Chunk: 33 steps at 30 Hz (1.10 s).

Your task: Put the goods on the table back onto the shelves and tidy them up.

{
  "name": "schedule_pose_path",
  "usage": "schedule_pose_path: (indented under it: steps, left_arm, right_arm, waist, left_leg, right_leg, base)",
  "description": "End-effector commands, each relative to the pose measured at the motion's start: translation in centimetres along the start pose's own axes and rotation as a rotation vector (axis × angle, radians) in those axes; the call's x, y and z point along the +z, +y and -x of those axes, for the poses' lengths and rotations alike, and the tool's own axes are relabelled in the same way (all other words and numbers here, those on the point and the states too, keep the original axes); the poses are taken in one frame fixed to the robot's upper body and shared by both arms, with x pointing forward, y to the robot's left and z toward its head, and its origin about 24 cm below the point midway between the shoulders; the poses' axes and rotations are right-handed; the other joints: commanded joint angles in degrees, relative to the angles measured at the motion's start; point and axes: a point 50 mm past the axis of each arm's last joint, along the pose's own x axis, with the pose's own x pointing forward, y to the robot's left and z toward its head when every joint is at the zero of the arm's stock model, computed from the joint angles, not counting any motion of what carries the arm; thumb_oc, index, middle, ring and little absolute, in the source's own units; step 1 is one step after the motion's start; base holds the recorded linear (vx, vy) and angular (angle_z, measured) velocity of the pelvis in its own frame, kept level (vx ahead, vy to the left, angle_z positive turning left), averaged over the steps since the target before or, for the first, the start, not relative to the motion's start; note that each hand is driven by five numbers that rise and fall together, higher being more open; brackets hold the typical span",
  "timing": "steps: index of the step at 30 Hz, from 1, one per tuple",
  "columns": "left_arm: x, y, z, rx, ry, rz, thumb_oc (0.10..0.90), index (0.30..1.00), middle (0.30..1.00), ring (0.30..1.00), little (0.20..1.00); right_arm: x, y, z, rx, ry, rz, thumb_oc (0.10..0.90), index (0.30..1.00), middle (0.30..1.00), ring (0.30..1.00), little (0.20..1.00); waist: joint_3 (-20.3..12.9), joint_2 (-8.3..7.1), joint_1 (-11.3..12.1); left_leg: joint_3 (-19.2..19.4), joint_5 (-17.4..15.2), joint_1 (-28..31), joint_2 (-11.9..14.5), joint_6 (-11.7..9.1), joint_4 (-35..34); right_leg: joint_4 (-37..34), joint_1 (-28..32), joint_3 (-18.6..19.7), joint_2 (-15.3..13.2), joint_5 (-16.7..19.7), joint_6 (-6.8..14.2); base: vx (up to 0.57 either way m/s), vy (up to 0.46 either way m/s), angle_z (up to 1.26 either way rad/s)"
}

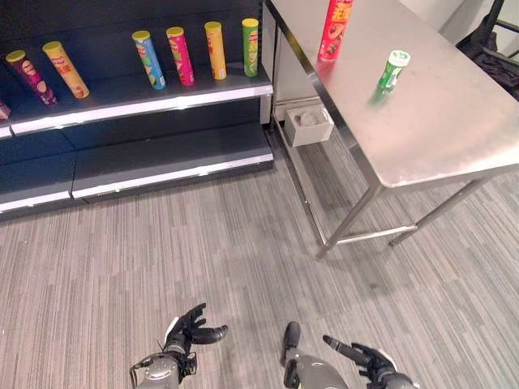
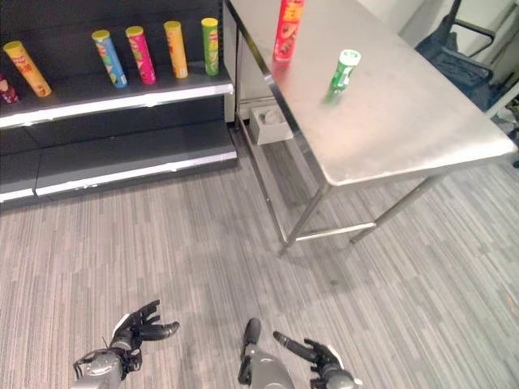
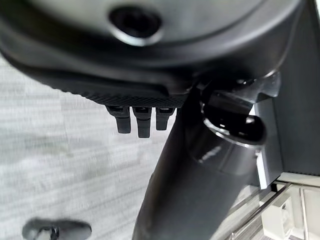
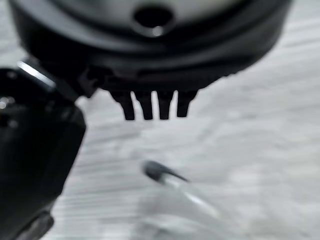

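Observation:
Two goods stand on the steel table (image 1: 438, 121) at the upper right: a tall red can (image 1: 335, 31) near its left edge and a smaller green can (image 1: 392, 70) nearer the middle. The dark shelf (image 1: 138, 93) at the upper left holds several upright or leaning cans, among them a blue one (image 1: 149, 59) and a green one (image 1: 250, 47). My left hand (image 1: 190, 328) hangs low over the floor, far from the table, open and empty, fingers (image 3: 142, 122) relaxed. My right hand (image 1: 365, 361) is also low, open, holding nothing, fingers (image 4: 150, 105) straight.
A lower dark shelf (image 1: 170, 158) sits beneath the stocked one. A small white box (image 1: 308, 126) sits under the table near the shelf. Slanted table legs (image 1: 349, 223) reach the grey carpet. A dark chair (image 1: 495, 49) stands beyond the table.

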Motion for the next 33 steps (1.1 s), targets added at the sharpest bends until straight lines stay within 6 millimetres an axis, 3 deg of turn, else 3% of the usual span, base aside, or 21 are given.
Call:
schedule_pose_path:
  steps: [1,2,3,5,6,7,8,9,11,14,15,16,17,19,22,24,26,27,29,31,33]
  left_arm:
    - [4.8,-0.1,-0.1,-0.044,-0.199,-0.049,0.8,0.9,0.9,0.9,0.9]
    - [5.0,-0.2,-0.3,-0.042,-0.201,-0.047,0.8,0.9,0.9,0.9,0.9]
    - [5.2,-0.4,-0.4,-0.046,-0.206,-0.046,0.8,0.9,0.9,0.9,0.9]
    - [5.3,-0.6,-0.4,-0.052,-0.21,-0.048,0.8,0.9,0.9,0.9,0.9]
    - [5.1,-0.6,-0.4,-0.053,-0.201,-0.055,0.8,0.9,0.9,0.9,0.9]
    - [4.9,-0.6,-0.5,-0.05,-0.19,-0.064,0.8,0.9,0.9,0.9,0.9]
    - [4.1,-0.1,-0.5,-0.031,-0.155,-0.088,0.8,0.9,0.9,0.9,0.9]
    - [3.7,0.2,-0.5,-0.015,-0.139,-0.099,0.8,0.9,0.9,0.9,0.9]
    - [2.5,0.9,-0.6,0.016,-0.083,-0.123,0.8,0.9,0.9,0.9,0.9]
    - [1.0,2.0,-0.5,0.057,-0.019,-0.121,0.8,0.9,0.9,0.9,0.9]
    - [1.0,2.0,-0.5,0.057,-0.019,-0.121,0.8,0.9,0.9,0.9,0.9]
    - [-0.5,2.6,-0.2,0.083,0.042,-0.125,0.8,0.9,0.9,0.9,0.9]
    - [-0.8,2.8,-0.2,0.09,0.058,-0.146,0.8,0.9,0.9,0.9,0.9]
    - [-1.4,3.2,-0.1,0.099,0.085,-0.154,0.8,0.9,0.9,0.9,0.9]
    - [-0.8,3.7,-0.3,0.112,0.082,-0.181,0.8,0.9,0.9,0.9,0.9]
    - [-0.1,4.0,-0.4,0.116,0.061,-0.196,0.8,0.9,0.9,0.9,0.9]
    - [0.4,4.2,-0.5,0.122,0.044,-0.194,0.8,0.9,0.9,0.9,0.9]
    - [0.4,4.2,-0.5,0.122,0.044,-0.194,0.8,0.9,0.9,0.9,0.9]
    - [0.4,4.4,-0.5,0.123,0.047,-0.196,0.8,0.9,0.9,0.9,0.9]
    - [0.5,4.5,-0.5,0.129,0.043,-0.199,0.8,0.9,0.9,0.9,0.9]
    - [0.5,4.6,-0.5,0.151,0.039,-0.158,0.8,0.9,0.9,0.9,0.9]
  right_arm:
    - [0.1,-1.6,0.2,-0.048,-0.025,0.019,0.8,0.9,0.9,0.9,0.9]
    - [0.6,-1.8,0.1,-0.061,-0.037,0.015,0.8,0.9,0.9,0.9,0.9]
    - [0.7,-1.9,0.1,-0.064,-0.038,0.018,0.8,0.9,0.9,0.9,0.9]
    - [0.7,-1.8,0.1,-0.064,-0.035,0.015,0.8,0.9,0.9,0.9,0.9]
    - [0.6,-1.8,0.1,-0.062,-0.033,0.018,0.8,0.9,0.9,0.9,0.9]
    - [0.6,-1.8,0.1,-0.063,-0.03,0.023,0.8,0.9,0.9,0.9,0.9]
    - [0.3,-1.6,0.1,-0.056,-0.018,0.042,0.8,0.9,0.9,0.9,0.9]
    - [0.2,-1.5,0.1,-0.054,-0.012,0.051,0.8,0.9,0.9,0.9,0.9]
    - [-0.2,-1.4,0.0,-0.053,0.006,0.063,0.8,0.9,0.9,0.9,0.9]
    - [-0.5,-1.0,-0.1,-0.039,0.026,0.08,0.8,0.9,0.9,0.9,0.9]
    - [-0.5,-1.0,-0.1,-0.039,0.026,0.08,0.8,0.9,0.9,0.9,0.9]
    - [-1.1,-0.9,0.0,-0.04,0.051,0.064,0.8,0.9,0.9,0.9,0.9]
    - [-1.3,-0.7,0.0,-0.039,0.06,0.051,0.8,0.9,0.9,0.9,0.9]
    - [-1.7,-0.2,0.0,-0.028,0.073,0.036,0.8,0.9,0.9,0.9,0.9]
    - [-1.3,0.3,-0.2,-0.012,0.065,0.044,0.8,0.9,0.9,0.9,0.9]
    - [-0.9,0.5,-0.3,-0.006,0.052,0.036,0.8,0.9,0.9,0.9,0.9]
    - [-0.3,0.5,-0.4,-0.006,0.032,0.035,0.8,0.9,0.9,0.9,0.9]
    - [-0.3,0.5,-0.4,-0.006,0.032,0.035,0.8,0.9,0.9,0.9,0.9]
    - [-0.3,0.8,-0.3,0.0,0.028,0.033,0.8,0.9,0.9,0.9,0.9]
    - [-0.7,1.0,-0.3,0.006,0.04,0.04,0.8,0.9,0.9,0.9,0.9]
    - [-1.1,1.1,-0.3,0.003,0.064,0.041,0.8,0.9,0.9,0.9,0.9]
  waist:
    - [1.03,-1.95,0.01]
    - [2.01,-2.54,0.06]
    - [2.56,-2.28,0.42]
    - [2.58,-2.5,0.79]
    - [2.41,-2.13,1.03]
    - [2.38,-2.11,1.23]
    - [2.0,-1.52,2.22]
    - [2.03,-1.01,2.92]
    - [1.85,-0.5,3.81]
    - [1.38,-0.1,4.39]
    - [1.5,-0.14,4.52]
    - [0.53,-0.34,4.76]
    - [0.01,-0.84,4.74]
    - [-0.94,-1.68,4.51]
    - [-1.38,-2.22,4.35]
    - [-0.68,-2.06,3.82]
    - [0.61,-1.44,3.4]
    - [0.63,-1.5,3.45]
    - [1.06,-1.02,3.17]
    - [1.29,-1.45,3.07]
    - [1.24,-2.19,3.32]
  left_leg:
    - [2.07,1.5,-12.02,-1.72,4.45,8.61]
    - [5.62,3.4,-14.91,0.71,4.97,11.89]
    - [7.75,2.38,-16.08,2.36,5.29,10.71]
    - [10.7,0.03,-17.19,3.23,5.89,4.1]
    - [10.9,-2.0,-17.43,3.98,5.23,0.76]
    - [11.14,-1.28,-18.41,3.86,5.1,-3.41]
    - [9.73,6.35,-20.43,3.4,4.36,-14.48]
    - [7.53,9.88,-21.28,3.45,3.73,-18.62]
    - [4.44,13.03,-23.06,3.42,2.54,-25.01]
    - [3.31,13.87,-22.3,3.44,1.72,-25.98]
    - [3.47,13.81,-22.09,3.45,1.72,-25.99]
    - [1.29,12.3,-20.83,2.02,2.24,-24.33]
    - [1.0,11.3,-20.5,0.99,3.02,-23.42]
    - [2.17,9.45,-19.7,-0.41,4.67,-22.31]
    - [3.81,6.87,-18.4,-2.36,7.64,-21.46]
    - [5.07,5.16,-16.93,-3.79,9.64,-20.93]
    - [6.59,3.86,-15.51,-4.48,11.13,-20.75]
    - [6.66,3.84,-15.51,-4.57,11.17,-20.73]
    - [7.65,3.19,-13.54,-4.81,11.8,-21.72]
    - [8.51,2.33,-11.32,-5.41,11.48,-23.18]
    - [8.55,0.48,-10.23,-5.28,10.26,-23.26]
  right_leg:
    - [-5.18,8.12,-1.9,-4.54,-3.08,10.22]
    - [-5.37,9.68,-2.54,-3.98,-5.02,9.32]
    - [-5.37,10.49,-2.81,-3.6,-5.77,9.31]
    - [-5.37,11.39,-3.13,-4.23,-6.74,9.99]
    - [-5.37,12.37,-2.77,-3.9,-7.8,10.59]
    - [-5.37,12.84,-2.8,-4.17,-8.34,10.89]
    - [-5.37,13.61,-2.96,-3.82,-8.89,10.84]
    - [-5.37,14.51,-2.46,-3.26,-9.66,10.88]
    - [-5.37,16.54,-1.39,-2.74,-11.18,10.86]
    - [-5.37,18.44,0.7,-2.55,-12.07,11.35]
    - [-5.37,18.54,0.85,-2.59,-12.08,11.36]
    - [-5.37,20.38,3.44,-4.05,-12.32,11.95]
    - [-5.37,20.87,4.41,-5.02,-12.04,12.45]
    - [-2.57,20.28,5.52,-7.19,-12.15,13.19]
    - [6.44,16.15,7.33,-9.47,-12.61,14.34]
    - [14.7,12.13,8.26,-10.89,-10.05,14.9]
    - [22.24,8.1,6.47,-13.46,-5.76,14.8]
    - [22.42,7.98,6.59,-13.56,-5.83,14.86]
    - [26.58,6.03,2.77,-15.73,-4.99,14.59]
    - [21.71,6.48,-1.03,-17.16,-5.51,14.62]
    - [8.94,6.81,-3.83,-16.93,-5.13,15.9]
  base:
    - [0.17,-0.262,0.08]
    - [0.19,-0.225,0.19]
    - [0.22,-0.156,0.34]
    - [0.2,-0.003,0.33]
    - [0.23,0.052,-0.03]
    - [0.29,0.138,-0.27]
    - [0.27,0.179,-0.2]
    - [0.33,0.204,0.08]
    - [0.32,0.158,-0.04]
    - [0.24,0.169,-0.69]
    - [0.33,0.378,-0.63]
    - [0.33,0.391,-0.61]
    - [0.4,0.474,-0.48]
    - [0.21,0.289,-0.77]
    - [0.13,0.284,-0.36]
    - [0.09,0.293,-0.17]
    - [0.04,0.244,-0.19]
    - [0.04,0.19,-0.22]
    - [0.08,0.164,-0.18]
    - [0.17,0.055,-0.05]
    - [0.18,-0.142,-0.32]
